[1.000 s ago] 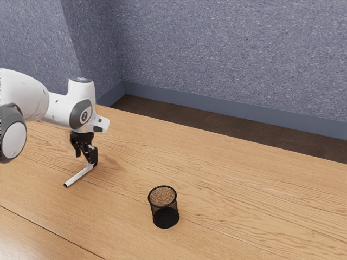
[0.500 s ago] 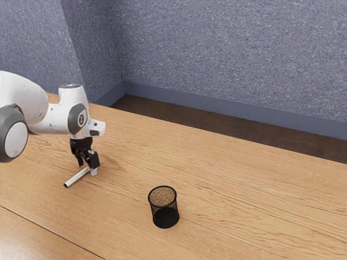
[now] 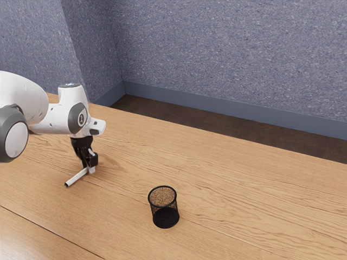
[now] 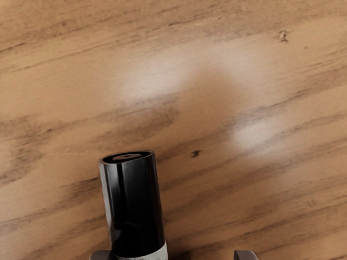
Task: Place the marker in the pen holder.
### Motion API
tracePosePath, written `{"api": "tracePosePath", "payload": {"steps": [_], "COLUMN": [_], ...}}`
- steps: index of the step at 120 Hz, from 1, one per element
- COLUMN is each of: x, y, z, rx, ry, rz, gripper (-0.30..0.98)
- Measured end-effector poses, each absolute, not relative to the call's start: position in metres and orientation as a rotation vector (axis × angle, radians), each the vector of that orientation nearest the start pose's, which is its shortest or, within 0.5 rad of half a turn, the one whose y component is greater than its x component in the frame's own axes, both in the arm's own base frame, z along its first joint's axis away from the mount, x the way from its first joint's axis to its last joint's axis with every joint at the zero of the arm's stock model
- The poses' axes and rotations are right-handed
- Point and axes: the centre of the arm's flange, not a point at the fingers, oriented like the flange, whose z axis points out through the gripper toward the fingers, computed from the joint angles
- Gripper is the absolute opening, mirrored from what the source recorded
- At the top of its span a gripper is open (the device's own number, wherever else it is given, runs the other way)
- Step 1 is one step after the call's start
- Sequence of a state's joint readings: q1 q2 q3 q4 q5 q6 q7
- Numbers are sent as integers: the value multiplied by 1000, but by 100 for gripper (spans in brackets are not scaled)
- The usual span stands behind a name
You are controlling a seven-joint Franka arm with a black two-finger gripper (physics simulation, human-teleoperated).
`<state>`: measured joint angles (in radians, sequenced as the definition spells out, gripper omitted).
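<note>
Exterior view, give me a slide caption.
Franka gripper down at a marker on a wooden table, black mesh pen holder standing apart.

From where I'm standing, the white arm [image 3: 27, 100] comes in from the exterior view's left and stops well apart from the pen holder [image 3: 164, 207], on the exterior view's left of it. The big joint nearest the exterior view's left edge is the part farthest from the pen holder. Then the wrist [image 3: 79, 118] bends over, higher than the pen holder's rim, and the black gripper [image 3: 90, 169] hangs below it, pointing down. Its two fingers [image 3: 94, 159] stand parted, and the wrist view shows a plain gap between their tips.
</note>
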<state>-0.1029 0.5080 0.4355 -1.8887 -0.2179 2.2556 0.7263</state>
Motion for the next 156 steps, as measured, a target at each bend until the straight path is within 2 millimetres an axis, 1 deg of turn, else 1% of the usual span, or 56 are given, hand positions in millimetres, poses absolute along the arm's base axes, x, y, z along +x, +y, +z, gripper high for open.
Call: {"api": "tracePosePath", "payload": {"steps": [53,78,89,101,108,111,115,125,140,156], "x": [595,595,595,595,595,595,595,596,597,598], "y": [191,191,191,192,193,194,195,196,195,193], "z": [247,246,244,241,241,241,241,243,248,249], "rx": [-3094,-3088,-3082,-3080,-3078,-3078,-3074,-3051,-3049,-3061], "ry": [470,478,478,474,469,466,463,452,428,420], "rz": [139,135,135,136,134,132,131,128,112,104], "gripper": [15,0,-4,3,2,4,1,-10,-10,-10]}}
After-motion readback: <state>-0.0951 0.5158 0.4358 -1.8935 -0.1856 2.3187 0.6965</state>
